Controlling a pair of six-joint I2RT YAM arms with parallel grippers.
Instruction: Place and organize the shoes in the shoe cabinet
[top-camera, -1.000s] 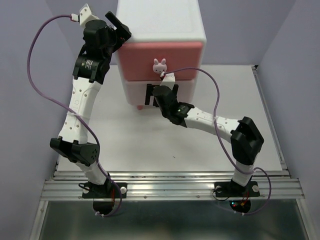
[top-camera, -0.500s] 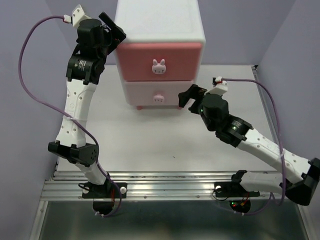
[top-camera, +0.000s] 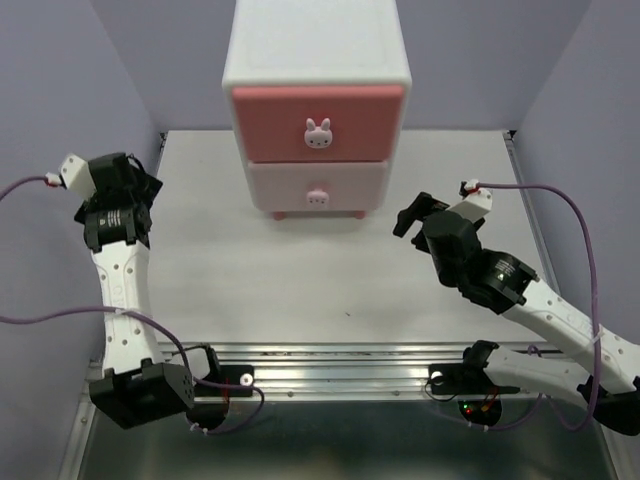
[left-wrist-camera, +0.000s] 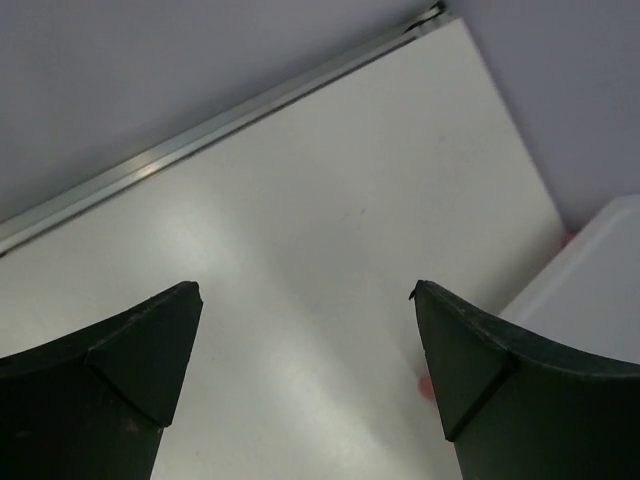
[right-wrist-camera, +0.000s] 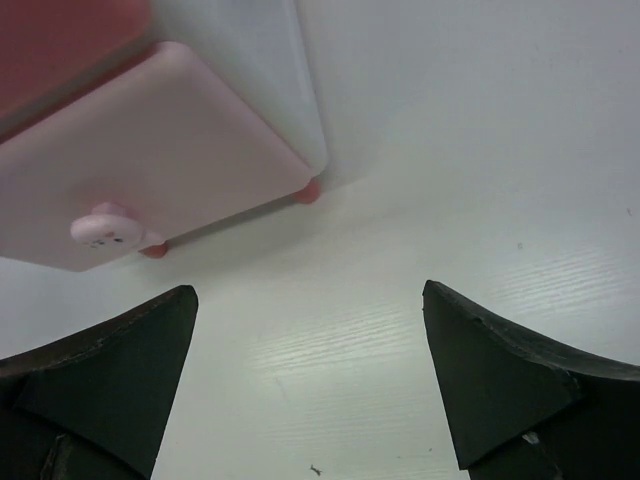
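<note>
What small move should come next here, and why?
Probably just park both arms at rest. On the cabinet, the upper drawer and lower drawer look shut flush, no shoe shows in any view, and the left claw and right claw hang open and empty, apart from the cabinet. Whether the shoes are inside cannot be seen.

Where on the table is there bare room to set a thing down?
The widest bare patch of the table lies between the shoe cabinet and the near edge. Narrower strips flank the cabinet; the left gripper and right gripper crowd them.
</note>
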